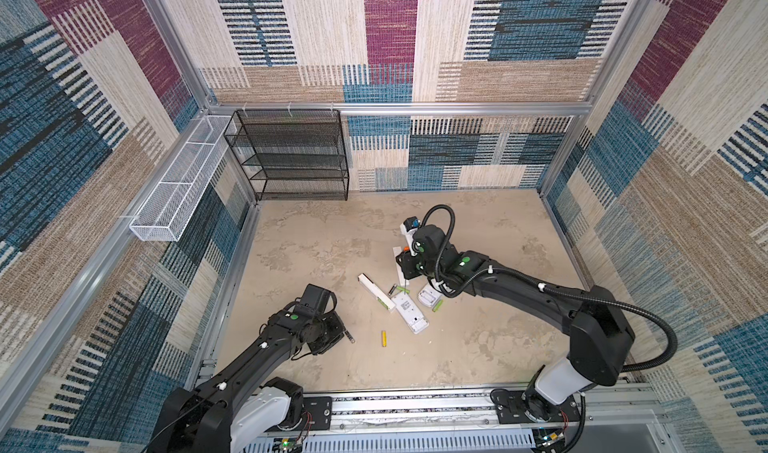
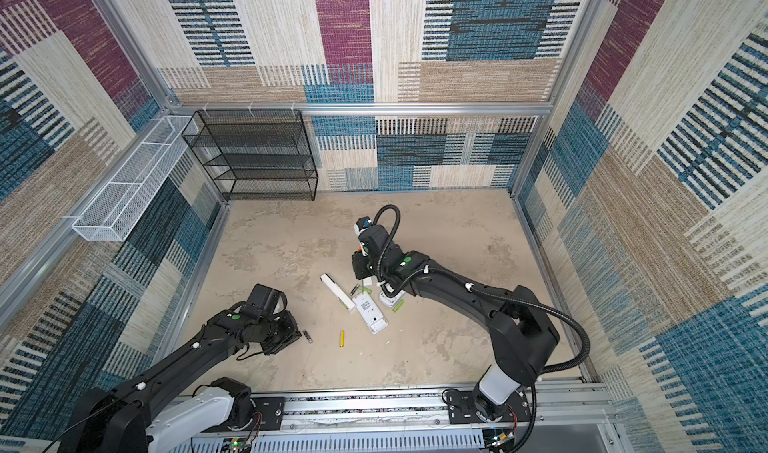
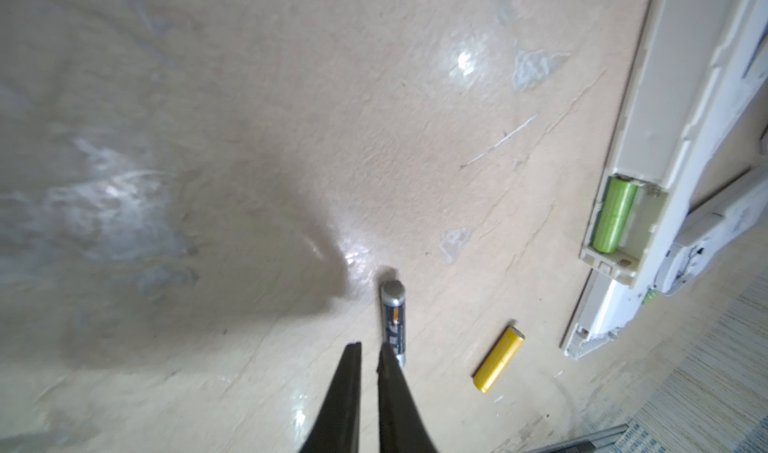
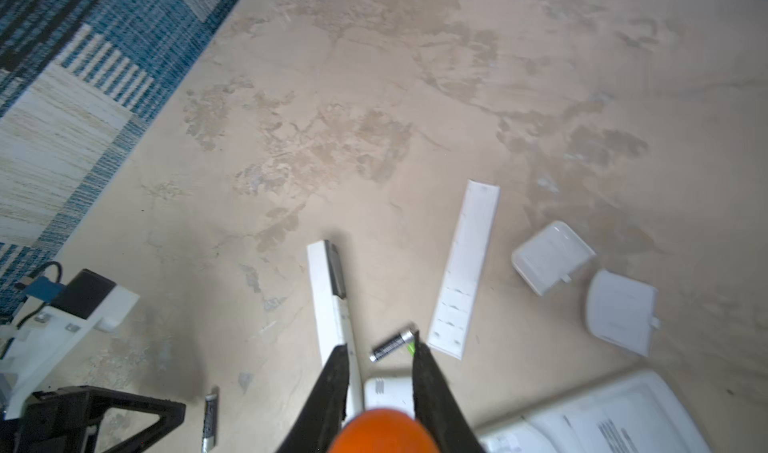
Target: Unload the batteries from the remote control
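Note:
A black battery [image 3: 393, 318] lies on the floor just off my left gripper's [image 3: 370, 347] tips; the fingers stand nearly together with nothing between them. A yellow battery [image 3: 498, 359] lies loose nearby. One lime green battery [image 3: 615, 214] sits in the open compartment of a slim white remote control [image 3: 685, 118]. My right gripper [image 4: 380, 345] is shut on the orange handle of a screwdriver [image 4: 382, 430], hovering over another black battery [image 4: 392, 346] and a second white remote [image 1: 411, 314]. Further green batteries [image 1: 403, 290] lie beside it.
Three white battery covers lie on the floor: a long one [image 4: 463, 268] and two squarish ones [image 4: 550, 262]. A third remote [image 1: 430, 295] sits under the right arm. A black mesh shelf [image 1: 291, 156] and a white wire basket [image 1: 178, 181] stand at the back left.

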